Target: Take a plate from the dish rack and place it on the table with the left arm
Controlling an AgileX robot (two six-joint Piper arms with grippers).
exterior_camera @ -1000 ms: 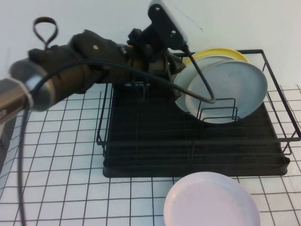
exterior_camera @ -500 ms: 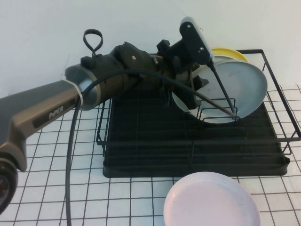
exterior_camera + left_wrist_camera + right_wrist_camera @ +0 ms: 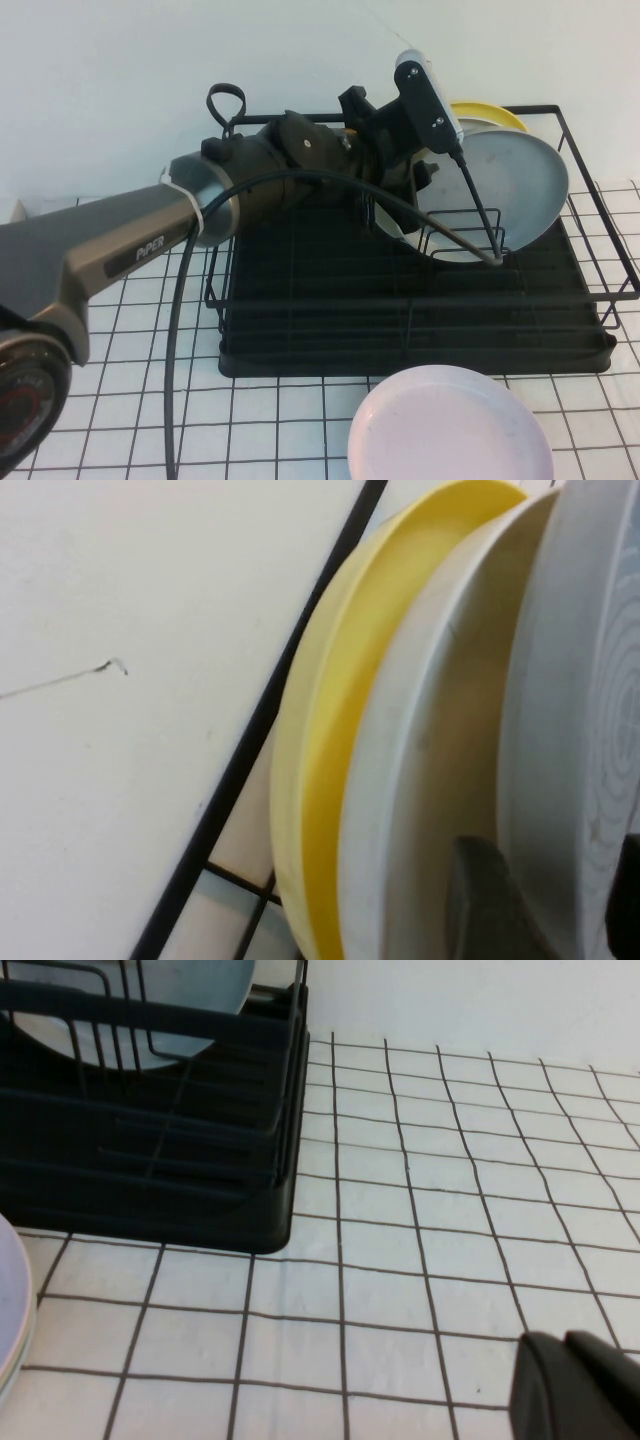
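The pale grey-blue plate stands upright at the front of a row in the black dish rack. A cream plate and a yellow plate stand behind it. My left gripper reaches in at the plates' left edge. In the left wrist view its jaws are open. One finger is between the cream plate and the grey-blue plate; the other is on the plate's front side. My right gripper is shut and empty, low over the table, right of the rack.
A pale pink plate lies flat on the tiled table in front of the rack; its edge shows in the right wrist view. A white wall stands behind the rack. The left arm's cable hangs across the plates.
The left arm has swung right and reached further into the rack. Its gripper now stands at the grey-blue plate's left rim. The plates have not moved.
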